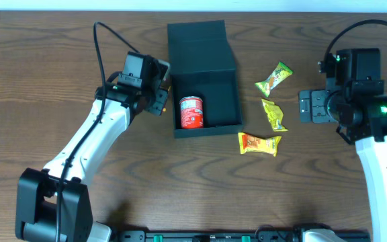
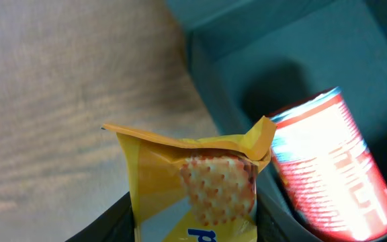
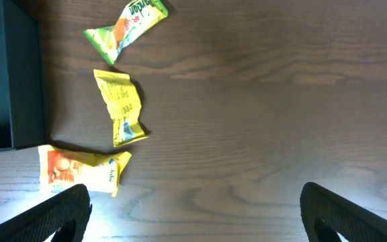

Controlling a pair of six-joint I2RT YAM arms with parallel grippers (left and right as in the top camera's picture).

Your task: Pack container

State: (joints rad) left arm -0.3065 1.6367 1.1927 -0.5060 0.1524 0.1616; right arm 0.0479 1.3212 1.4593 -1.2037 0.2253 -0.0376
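The container point(image 1: 225, 94) is a dark teal box lying open, its flap lid point(image 1: 199, 44) folded back. A red can point(image 1: 191, 111) lies inside at the near left corner. My left gripper point(image 1: 158, 95) hangs at the box's left wall. In the left wrist view it point(image 2: 193, 225) is shut on a yellow cracker packet point(image 2: 200, 171), with the container wall point(image 2: 247, 74) and the can point(image 2: 331, 168) just to the right. My right gripper point(image 1: 312, 106) stands open over bare table, with nothing between its fingers point(image 3: 59, 215).
Three snack packets lie right of the box: a green one point(image 1: 274, 78), a crumpled yellow one point(image 1: 273, 114) and an orange-yellow one point(image 1: 259, 143). The right wrist view shows the same three point(image 3: 126, 28), point(image 3: 119, 107), point(image 3: 79, 168) beside the box's side point(image 3: 5, 74).
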